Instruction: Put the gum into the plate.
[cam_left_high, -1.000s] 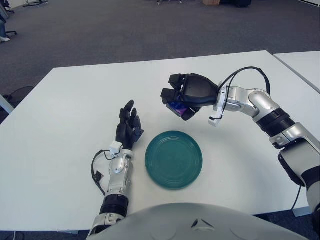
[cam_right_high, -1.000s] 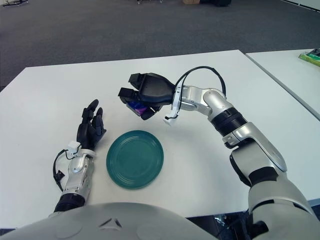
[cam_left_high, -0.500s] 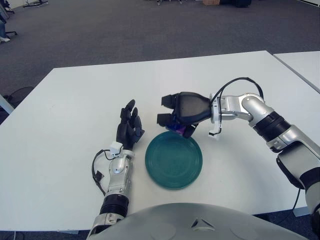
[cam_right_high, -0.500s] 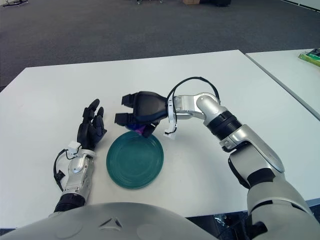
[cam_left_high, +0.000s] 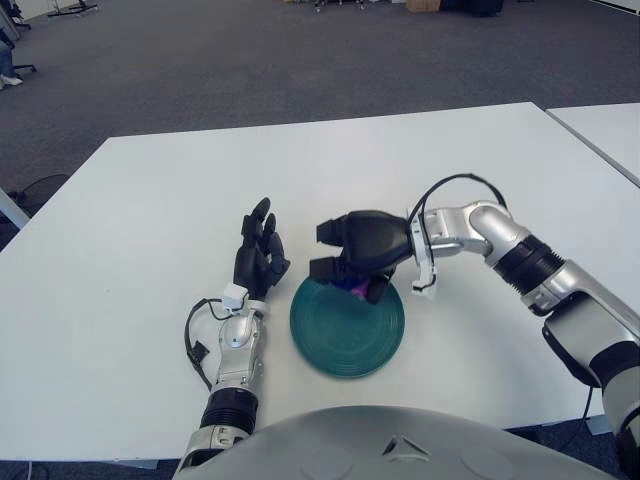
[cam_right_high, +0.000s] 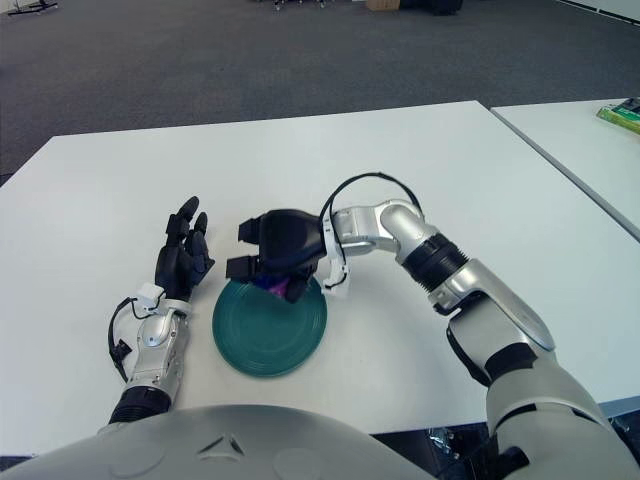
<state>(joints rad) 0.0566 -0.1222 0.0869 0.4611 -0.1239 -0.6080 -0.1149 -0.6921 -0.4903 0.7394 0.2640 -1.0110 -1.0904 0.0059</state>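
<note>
Gum (cam_left_high: 352, 286), seemingly gripped, over plate (cam_left_high: 340, 345).

I see a plain teal plate (cam_left_high: 345, 330) at lower centre, purple gum (cam_left_high: 352, 285), black right hand (cam_left_high: 358, 248), black left hand (cam_left_high: 259, 258), white table (cam_left_high: 140, 220), dark grey carpet (cam_left_high: 250, 60) across the top

- No text, label, brand, number or sign can be read anywhere in either view.
- The purple gum pack (cam_left_high: 352, 285), held in the right hand (cam_left_high: 357, 252) over the far rim of the green plate (cam_left_high: 347, 335), shows no legible print.
- The green item at the far right edge, on the neighbouring table (cam_right_high: 622, 115), is too small to read.
</note>
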